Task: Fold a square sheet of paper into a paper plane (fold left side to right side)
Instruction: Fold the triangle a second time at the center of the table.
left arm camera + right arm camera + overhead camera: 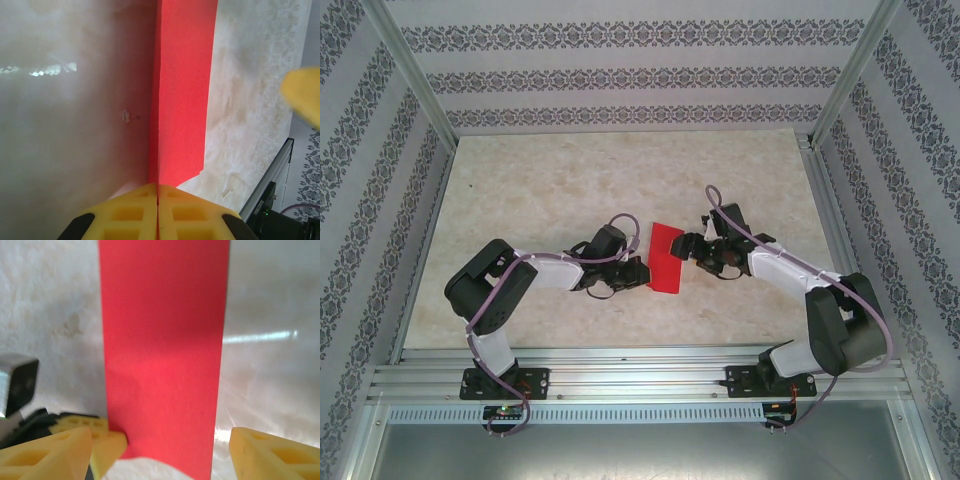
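The red sheet of paper (664,257) lies at the table's middle between both grippers, and from above it reads as a narrow upright rectangle. My left gripper (636,273) is at its near left edge. In the left wrist view the yellow fingers (135,207) are pressed together, shut on the sheet of paper (182,90), which runs straight away from the left gripper (158,186). My right gripper (693,249) is at the sheet's right side. It stands open, and the sheet of paper (162,350) lies between its spread fingertips (272,452), apart from both.
The marble-patterned tabletop (540,190) has free room all around the sheet. Patterned walls and metal posts close in the sides and back. An aluminium rail (620,375) runs along the near edge by the arm bases.
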`<state>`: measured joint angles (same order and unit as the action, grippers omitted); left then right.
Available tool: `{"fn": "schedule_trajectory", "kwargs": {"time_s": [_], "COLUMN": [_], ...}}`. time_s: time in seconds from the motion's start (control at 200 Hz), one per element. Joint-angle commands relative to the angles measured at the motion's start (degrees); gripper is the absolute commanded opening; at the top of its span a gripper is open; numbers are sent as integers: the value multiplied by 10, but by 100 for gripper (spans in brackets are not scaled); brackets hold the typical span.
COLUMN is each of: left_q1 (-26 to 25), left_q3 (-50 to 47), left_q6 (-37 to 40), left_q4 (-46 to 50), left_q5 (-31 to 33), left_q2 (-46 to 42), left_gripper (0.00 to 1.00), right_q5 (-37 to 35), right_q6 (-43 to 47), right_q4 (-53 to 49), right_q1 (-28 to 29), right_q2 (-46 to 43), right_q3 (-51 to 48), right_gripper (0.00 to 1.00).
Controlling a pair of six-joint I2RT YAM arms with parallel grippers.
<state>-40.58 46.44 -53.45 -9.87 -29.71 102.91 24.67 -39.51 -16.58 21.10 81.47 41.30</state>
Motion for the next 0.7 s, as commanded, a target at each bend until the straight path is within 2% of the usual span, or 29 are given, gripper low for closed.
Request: {"fn": "schedule_trajectory", "kwargs": {"time_s": [0.0,0.13,0.425,0.694], "left_q1": [-6,-6,-6,-6], "left_q3": [-5,-8,-15,-16], "left_q6": [-28,-45,-81,-91], "left_q4": [-45,-60,-100,-108], "left_q5": [0,-3,-19,-25], "left_q2": [-24,-26,-25,-33], "left_gripper": [9,8,8,8], "right_q5": [66,99,116,112], "right_q6": [-69,-112,-124,-123], "right_q4": [47,88,109,117], "right_q1": [-4,-2,0,-1], "right_q2": [-22,-33,-11,3], "right_q3": [-41,-72,-98,-107], "right_gripper": [73,72,71,78]}}
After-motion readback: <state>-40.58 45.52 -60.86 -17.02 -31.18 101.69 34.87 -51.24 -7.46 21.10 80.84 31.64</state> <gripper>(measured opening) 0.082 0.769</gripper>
